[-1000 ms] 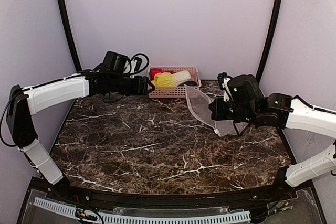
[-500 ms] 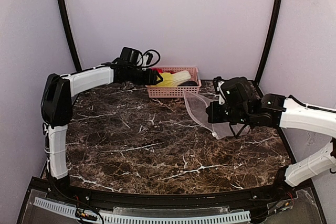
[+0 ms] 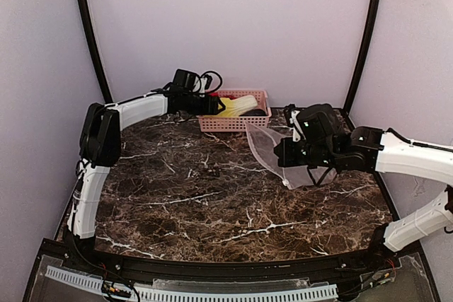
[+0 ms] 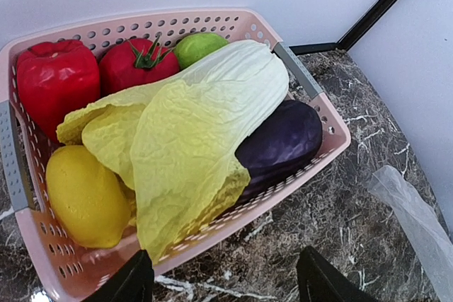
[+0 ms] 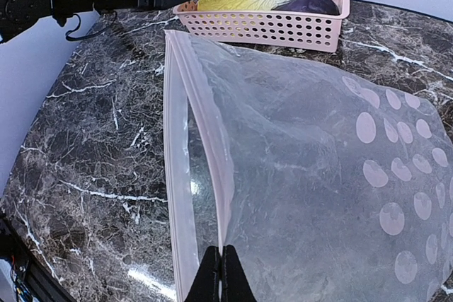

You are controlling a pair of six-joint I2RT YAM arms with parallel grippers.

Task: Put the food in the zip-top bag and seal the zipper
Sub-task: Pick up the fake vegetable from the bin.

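Observation:
The food lies in a pink lattice basket point(image 4: 311, 97) at the back of the table: a yellow-green cabbage point(image 4: 191, 132), a red bell pepper point(image 4: 56, 83), a tomato point(image 4: 134, 61), a lime point(image 4: 198, 46) and a yellow piece point(image 4: 85, 196). My left gripper point(image 4: 226, 284) is open and empty, hovering just in front of the basket point(image 3: 237, 122). My right gripper point(image 5: 220, 274) is shut on one lip of the clear dotted zip-top bag point(image 5: 318, 175), at its zipper strip point(image 5: 205, 139). The bag's mouth gapes to the left. The bag point(image 3: 272, 148) hangs just above the table, right of centre.
A dark purple eggplant point(image 4: 279, 143) lies in the basket under the cabbage. The back wall stands right behind the basket. Black frame posts point(image 3: 361, 33) rise at the back corners. The marble table point(image 3: 198, 203) stretches in front.
My left arm has swung right and back, bringing its gripper up to the basket. My right gripper has carried the bag slightly left.

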